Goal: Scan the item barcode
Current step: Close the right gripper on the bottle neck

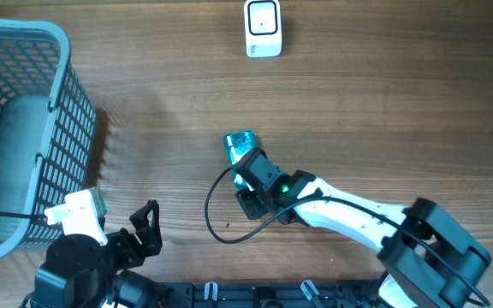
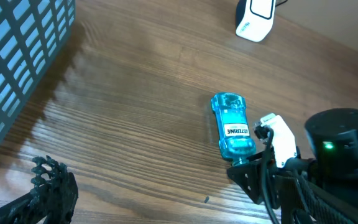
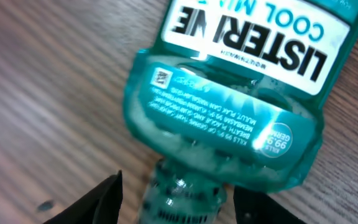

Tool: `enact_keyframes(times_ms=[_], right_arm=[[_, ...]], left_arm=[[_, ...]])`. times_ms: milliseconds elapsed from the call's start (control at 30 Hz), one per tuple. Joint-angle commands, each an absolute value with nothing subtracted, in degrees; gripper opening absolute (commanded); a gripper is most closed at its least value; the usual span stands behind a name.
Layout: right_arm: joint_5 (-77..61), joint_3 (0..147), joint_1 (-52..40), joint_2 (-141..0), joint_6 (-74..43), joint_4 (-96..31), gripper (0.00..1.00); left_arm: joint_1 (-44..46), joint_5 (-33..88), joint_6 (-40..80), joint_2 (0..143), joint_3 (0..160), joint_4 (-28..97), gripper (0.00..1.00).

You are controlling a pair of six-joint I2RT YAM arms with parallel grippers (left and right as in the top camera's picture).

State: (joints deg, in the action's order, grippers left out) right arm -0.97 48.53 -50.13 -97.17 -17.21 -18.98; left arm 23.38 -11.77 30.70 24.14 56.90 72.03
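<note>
Progress: early, pickup stage. Scan not done yet.
- Bottle [image 1: 240, 146] lies flat on the table [image 1: 383, 103], roughly mid-table. It is not lifted and not presented to anything.
- Scanner [image 1: 263, 28] stands at the far edge, well apart from the bottle, w/ nothing in front of it.
- Label [image 3: 253, 37] faces up in the right wrist view. No barcode made out there, only print and a tiny square code, so which face carries it: can't tell.
- Left to do, my est.: secure the grip, lift, carry to the scanner, turn the coded face toward it.

End effectors:
- Right gripper [image 1: 246, 168] is at the bottle's cap end, partly open. Its fingers [image 3: 101, 199] sit either side of the cap [image 3: 182, 196].
- There is a clear gap on one side. The other finger is just beside the cap; contact there can't be told.
- Not clamped and nothing held as yet. Judged a pre-grasp straddle.
- Left gripper [image 1: 146, 224] is parked near the front edge beside the basket [image 1: 58, 51]. Jaws spread wide, empty, well apart from the bottle.

Risk note: the cap is narrow and round, so the bottle could roll or pivot if the pinch lands off-centre.
</note>
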Motion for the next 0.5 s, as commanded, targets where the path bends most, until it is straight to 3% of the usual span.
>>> enact_keyframes(times_ms=[0,167,467], right_arm=[[3.4,49.7,-50.3,-99.6,-19.7,-17.9,0.57],[6.5,49.7,-50.3,-100.8,-22.7,-17.3,0.47],[4.8,51.6,-50.2,-100.8,-22.4,-21.5,0.13]], left_arm=[[23.1,-12.5,30.4,24.1,57.1,71.9,1.0],[23.1,-12.5,30.4,24.1,57.1,71.9,1.0],[23.1,-12.5,30.4,24.1,57.1,71.9,1.0]])
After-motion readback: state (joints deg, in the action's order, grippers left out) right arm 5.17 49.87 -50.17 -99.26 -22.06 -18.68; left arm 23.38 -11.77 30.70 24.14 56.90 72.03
